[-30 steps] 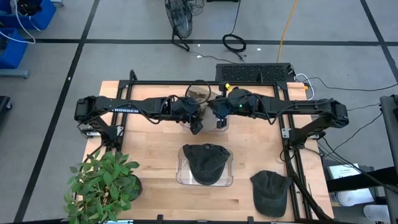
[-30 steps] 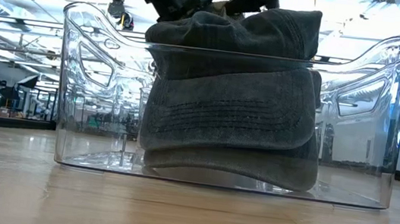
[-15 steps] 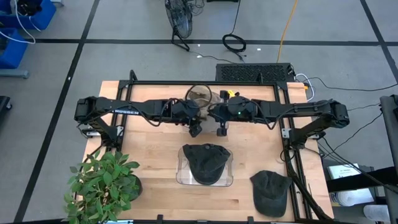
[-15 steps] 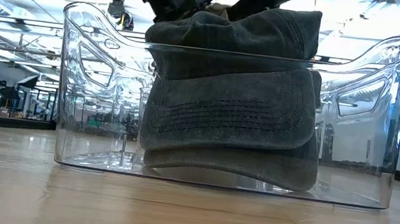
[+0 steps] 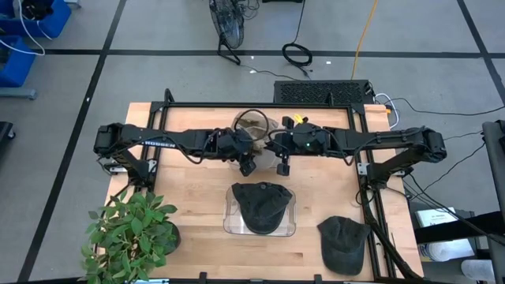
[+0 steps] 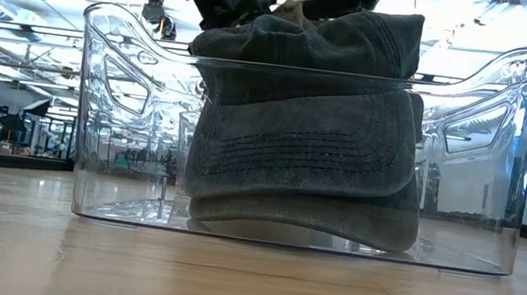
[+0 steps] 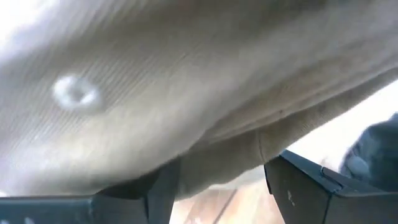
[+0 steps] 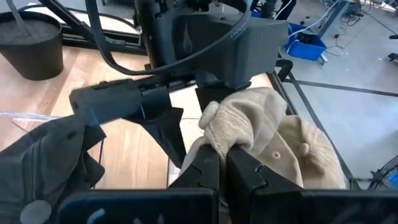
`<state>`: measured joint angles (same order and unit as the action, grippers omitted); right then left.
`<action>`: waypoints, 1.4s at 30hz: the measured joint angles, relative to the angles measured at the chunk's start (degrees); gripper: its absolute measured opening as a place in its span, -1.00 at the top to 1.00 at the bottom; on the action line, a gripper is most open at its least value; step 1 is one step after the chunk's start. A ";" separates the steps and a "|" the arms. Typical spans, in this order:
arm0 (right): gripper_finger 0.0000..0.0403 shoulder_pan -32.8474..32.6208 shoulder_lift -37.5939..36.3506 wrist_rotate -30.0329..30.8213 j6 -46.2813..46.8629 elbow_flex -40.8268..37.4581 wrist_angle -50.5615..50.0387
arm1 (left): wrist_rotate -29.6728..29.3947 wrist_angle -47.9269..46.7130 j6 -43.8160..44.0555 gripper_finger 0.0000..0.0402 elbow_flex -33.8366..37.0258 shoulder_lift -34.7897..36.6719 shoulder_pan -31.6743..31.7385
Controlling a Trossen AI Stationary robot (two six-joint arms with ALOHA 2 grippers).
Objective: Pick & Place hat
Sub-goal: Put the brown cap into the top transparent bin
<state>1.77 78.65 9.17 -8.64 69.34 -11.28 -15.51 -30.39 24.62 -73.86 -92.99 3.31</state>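
beige hat [image 8: 267, 134] up at the table's back middle, pinched shut at a fold by right gripper [image 8: 219, 163]. left gripper [image 5: 247, 164] just beside it, cloth between its parted fingers [image 7: 298, 186]; grasp unclear. dark hat [image 5: 262, 203] sits in clear bin [image 5: 229, 218]; another dark hat [image 5: 343, 241] lies on table [image 5: 189, 189].

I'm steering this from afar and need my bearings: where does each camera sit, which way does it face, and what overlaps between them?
High view: overhead, looking straight down on the table, both arms, the clear bin holding a dark hat.
Low view: at tabletop height, level through the bin; arm parts at the top.
Left wrist view: pressed against the beige hat; own fingers below.
Right wrist view: right gripper shut on the beige hat, left gripper beyond.
Shared: both wrist views show the beige hat.
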 joint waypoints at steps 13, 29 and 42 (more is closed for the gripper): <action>1.00 -0.34 -2.23 -4.65 6.66 -0.11 -1.49 | -4.55 4.50 5.17 -0.17 2.58 0.04 -0.84; 0.99 1.94 -2.09 -3.45 6.29 -0.02 0.30 | -2.48 5.73 2.66 -0.17 2.53 1.97 -5.22; 0.98 3.27 -2.03 -3.47 4.37 0.00 3.49 | 2.94 9.84 6.50 -0.17 2.51 -4.79 -5.31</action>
<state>5.04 76.62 5.70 -4.26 69.34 -7.78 -12.56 -20.55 31.12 -71.35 -97.78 -2.00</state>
